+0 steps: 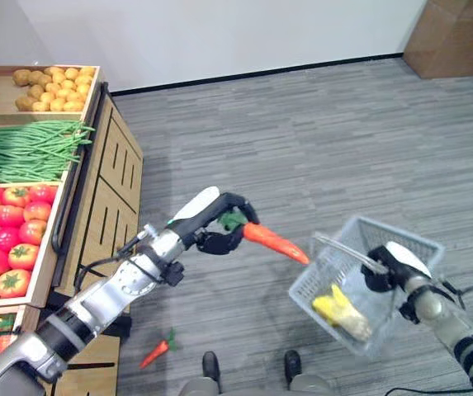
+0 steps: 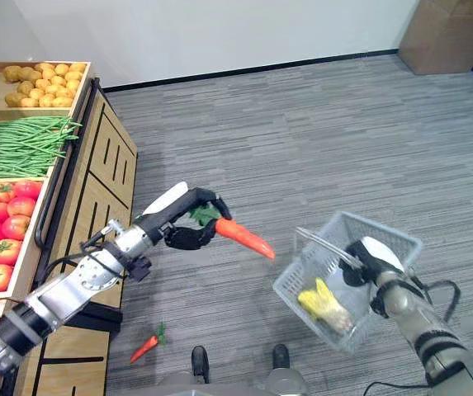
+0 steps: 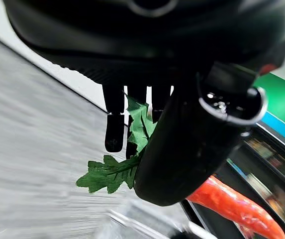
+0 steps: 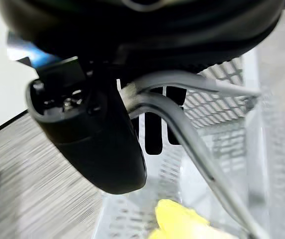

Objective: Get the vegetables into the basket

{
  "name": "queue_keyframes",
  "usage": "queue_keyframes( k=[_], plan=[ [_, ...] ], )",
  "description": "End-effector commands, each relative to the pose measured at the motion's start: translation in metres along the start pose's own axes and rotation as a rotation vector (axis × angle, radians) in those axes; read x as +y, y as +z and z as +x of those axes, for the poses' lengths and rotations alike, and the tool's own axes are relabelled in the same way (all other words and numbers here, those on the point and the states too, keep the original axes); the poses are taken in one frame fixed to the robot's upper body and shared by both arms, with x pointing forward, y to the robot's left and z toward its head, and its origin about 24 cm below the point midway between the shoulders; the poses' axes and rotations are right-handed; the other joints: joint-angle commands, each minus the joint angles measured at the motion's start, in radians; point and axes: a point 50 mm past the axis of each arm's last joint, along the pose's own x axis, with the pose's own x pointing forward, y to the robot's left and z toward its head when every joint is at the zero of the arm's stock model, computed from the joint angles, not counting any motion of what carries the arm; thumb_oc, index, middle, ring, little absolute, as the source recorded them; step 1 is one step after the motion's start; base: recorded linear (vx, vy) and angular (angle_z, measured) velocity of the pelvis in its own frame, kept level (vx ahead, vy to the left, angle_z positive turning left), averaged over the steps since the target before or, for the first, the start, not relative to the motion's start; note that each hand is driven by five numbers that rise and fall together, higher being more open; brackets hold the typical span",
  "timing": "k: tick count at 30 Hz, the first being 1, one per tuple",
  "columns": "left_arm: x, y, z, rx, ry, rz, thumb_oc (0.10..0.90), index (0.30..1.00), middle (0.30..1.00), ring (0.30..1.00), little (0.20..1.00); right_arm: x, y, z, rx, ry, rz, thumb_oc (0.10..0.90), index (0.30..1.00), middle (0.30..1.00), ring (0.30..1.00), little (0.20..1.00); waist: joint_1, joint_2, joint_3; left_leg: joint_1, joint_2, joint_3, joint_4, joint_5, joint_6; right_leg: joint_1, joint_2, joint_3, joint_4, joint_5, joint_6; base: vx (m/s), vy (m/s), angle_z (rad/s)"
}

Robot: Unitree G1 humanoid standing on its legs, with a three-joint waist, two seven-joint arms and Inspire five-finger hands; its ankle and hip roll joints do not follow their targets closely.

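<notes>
Carrot number two (image 1: 155, 353), small and orange with a green top, lies on the grey floor (image 1: 319, 140) nearest the robot, beside the foot of the wooden produce stand (image 1: 108, 194). To the right at about the same depth, the right hand (image 1: 387, 268) is curled round the metal handles (image 1: 347, 250) of a pale wire basket (image 1: 401, 239), which hangs tilted above the floor; a yellow vegetable (image 1: 341, 312) rests inside it. A little farther and to the left, the left hand (image 1: 219, 223) has its fingers and thumb closed on the leafy end of a carrot (image 1: 276, 242), holding it in the air with its orange tip pointing right and down, just beside the basket's near-left rim but apart from it. In the left wrist view the green leaves (image 3: 117, 169) stick out between the fingers (image 3: 114, 124) and thumb. On the stand at far left lie red tomatoes (image 1: 5, 239), then green beans (image 1: 26, 150), then potatoes (image 1: 53, 87) farthest back. A cardboard box (image 1: 451, 37) stands at the far right wall.
</notes>
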Motion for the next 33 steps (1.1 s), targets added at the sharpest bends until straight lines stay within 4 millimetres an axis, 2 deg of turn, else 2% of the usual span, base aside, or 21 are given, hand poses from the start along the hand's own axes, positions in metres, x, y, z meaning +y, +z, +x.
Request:
queue_keyframes(
  k=[1,2,5,6,7,9,10,11,13,18,19,25,33],
  plan=[
    [0.024,0.029,0.024,-0.203,-0.002,0.248,0.400,0.300,0.300,0.300,0.300,-0.071,0.061,0.019,-0.267,-0.176,-0.061,0.400,0.300,0.300,0.300,0.300,0.018,-0.071,-0.049,0.034,0.004,-0.024,0.001,-0.089,-0.037,0.018,-0.052,-0.001,0.000,-0.041,0.067,0.00,0.000,0.00],
    [0.024,0.029,0.025,-0.204,-0.001,0.249,0.400,0.300,0.300,0.300,0.300,-0.072,0.061,0.019,-0.267,-0.177,-0.061,0.400,0.300,0.300,0.300,0.300,0.018,-0.071,-0.048,0.034,0.004,-0.024,0.001,-0.089,-0.037,0.018,-0.052,-0.001,0.000,-0.041,0.067,0.00,0.000,0.00],
    [0.019,0.025,0.034,-0.198,-0.052,0.343,0.400,0.300,0.300,0.300,0.300,-0.080,0.095,0.025,-0.382,-0.168,-0.024,0.400,0.300,0.300,0.300,0.300,0.018,-0.069,-0.052,0.040,0.002,-0.018,0.001,-0.095,-0.036,0.017,-0.056,0.006,0.000,-0.041,0.069,0.00,0.000,0.00],
    [0.019,0.025,0.034,-0.198,-0.051,0.344,0.400,0.300,0.300,0.300,0.300,-0.080,0.095,0.025,-0.382,-0.168,-0.024,0.400,0.300,0.300,0.300,0.300,0.018,-0.069,-0.051,0.040,0.002,-0.018,0.001,-0.095,-0.036,0.017,-0.056,0.006,0.000,-0.041,0.069,0.01,0.019,-0.06],
    [0.016,0.022,0.039,-0.192,-0.068,0.383,0.400,0.300,0.300,0.300,0.300,-0.086,0.115,0.027,-0.446,-0.176,-0.005,0.400,0.300,0.300,0.300,0.300,0.018,-0.068,-0.053,0.042,0.001,-0.017,0.001,-0.096,-0.035,0.017,-0.056,0.008,0.000,-0.041,0.069,0.01,0.014,-0.04],
    [0.012,0.019,0.043,-0.182,-0.083,0.404,0.400,0.300,0.300,0.300,0.300,-0.089,0.126,0.031,-0.466,-0.189,0.012,0.400,0.300,0.300,0.300,0.300,0.021,-0.067,-0.056,0.045,0.001,-0.016,0.001,-0.098,-0.035,0.021,-0.056,0.008,0.000,-0.043,0.070,0.00,0.000,0.00],
    [0.011,0.017,0.045,-0.180,-0.087,0.419,0.400,0.300,0.300,0.300,0.300,-0.091,0.137,0.032,-0.499,-0.199,0.018,0.400,0.300,0.300,0.300,0.300,0.022,-0.067,-0.057,0.046,0.001,-0.016,0.001,-0.099,-0.035,0.022,-0.057,0.009,0.000,-0.042,0.070,0.00,0.000,0.00],
    [0.011,0.017,0.045,-0.180,-0.086,0.420,0.400,0.300,0.300,0.300,0.300,-0.091,0.138,0.032,-0.500,-0.200,0.017,0.400,0.300,0.300,0.300,0.300,0.021,-0.066,-0.056,0.046,0.001,-0.016,0.001,-0.099,-0.035,0.022,-0.057,0.009,0.000,-0.042,0.070,0.00,0.000,0.00],
    [0.006,0.008,0.048,-0.141,-0.078,0.441,0.400,0.300,0.300,0.300,0.300,-0.096,0.162,0.033,-0.572,-0.215,0.049,0.400,0.300,0.300,0.300,0.300,0.024,-0.066,-0.057,0.051,0.001,-0.014,0.001,-0.100,-0.034,0.025,-0.056,0.010,0.000,-0.044,0.070,0.00,0.000,0.00],
    [-0.005,-0.011,0.047,-0.049,-0.065,0.426,0.400,0.300,0.300,0.300,0.300,-0.102,0.197,0.026,-0.693,-0.230,0.097,0.400,0.300,0.300,0.300,0.300,0.023,-0.067,-0.060,0.054,0.001,-0.012,0.001,-0.103,-0.033,0.030,-0.055,0.010,0.000,-0.048,0.067,0.00,0.000,0.00],
    [-0.011,-0.022,0.043,0.006,-0.074,0.433,0.400,0.300,0.300,0.300,0.300,-0.101,0.207,0.023,-0.735,-0.215,0.125,0.400,0.300,0.300,0.300,0.300,0.022,-0.068,-0.061,0.057,0.003,-0.011,0.001,-0.103,-0.032,0.032,-0.054,0.011,0.000,-0.049,0.066,0.00,0.000,0.00],
    [-0.027,-0.053,0.027,0.170,-0.079,0.411,0.400,0.300,0.300,0.300,0.300,-0.100,0.225,0.006,-0.858,-0.173,0.206,0.400,0.300,0.300,0.300,0.300,0.016,-0.079,-0.065,0.062,0.005,-0.006,0.001,-0.108,-0.031,0.035,-0.051,0.016,0.000,-0.051,0.061,0.00,0.000,0.00],
    [-0.037,-0.073,0.013,0.300,-0.052,0.408,0.400,0.300,0.300,0.300,0.300,-0.097,0.233,-0.012,-0.955,-0.129,0.279,0.400,0.300,0.300,0.300,0.300,0.010,-0.088,-0.069,0.064,0.009,0.004,0.001,-0.108,-0.030,0.031,-0.047,0.025,0.000,-0.052,0.058,0.00,0.001,-0.04]
  ],
)
